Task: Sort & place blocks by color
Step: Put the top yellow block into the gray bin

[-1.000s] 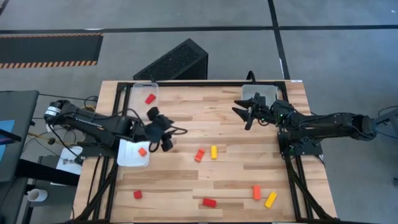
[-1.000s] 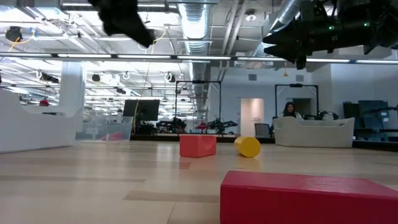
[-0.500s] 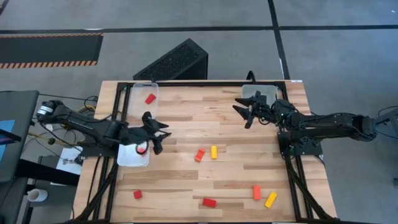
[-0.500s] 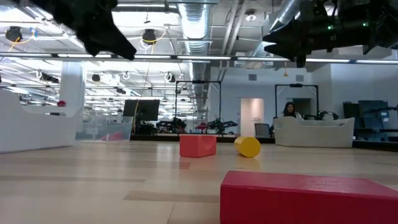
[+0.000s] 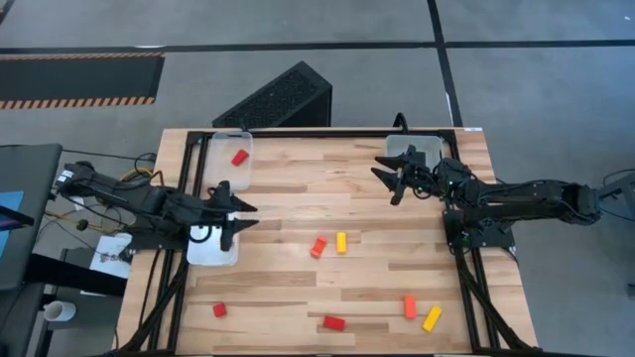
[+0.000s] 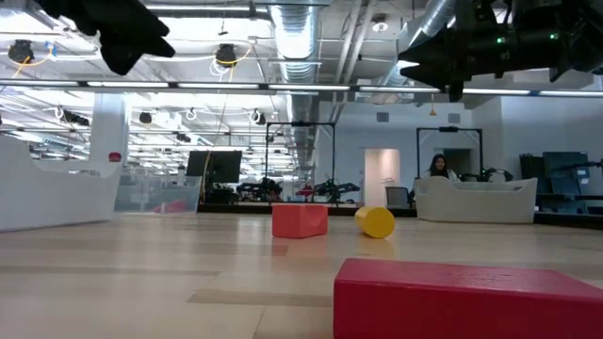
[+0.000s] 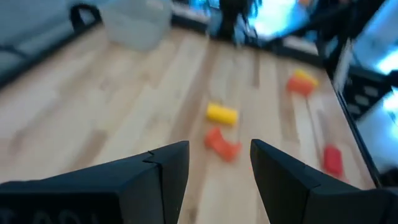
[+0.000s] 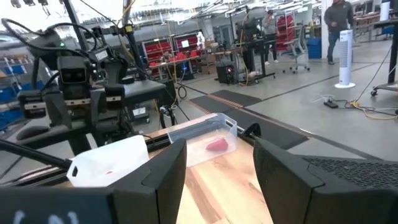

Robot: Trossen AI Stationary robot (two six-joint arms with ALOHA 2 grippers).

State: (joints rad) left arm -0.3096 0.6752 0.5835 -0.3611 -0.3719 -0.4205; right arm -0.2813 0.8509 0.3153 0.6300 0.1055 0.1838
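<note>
My left gripper (image 5: 238, 215) hangs open above the right edge of the near-left white tray (image 5: 206, 250), touching nothing. My right gripper (image 5: 389, 179) hovers open beside the far-right grey tray (image 5: 417, 149). A red block (image 5: 239, 157) lies in the far-left tray (image 5: 223, 149). Loose on the wood lie an orange block (image 5: 318, 247), a yellow block (image 5: 341, 243), a red cube (image 5: 219, 310), a red bar (image 5: 333, 322), another orange block (image 5: 409, 306) and a yellow bar (image 5: 432, 318). The left wrist view looks past open fingers at the yellow block (image 7: 222, 114) and orange block (image 7: 222, 142).
A black ridged box (image 5: 278, 97) sits beyond the table's far edge. Black frame rails run along the table's left and right sides. Bare wood lies between the two grippers. The low view shows the red bar (image 6: 466, 299) close up and, far off, a person seated in the room.
My left gripper has drawn back toward the table's left edge, from over the bare wood to above the near-left tray, turning as it went. The right arm has kept still. No block on the table has moved.
</note>
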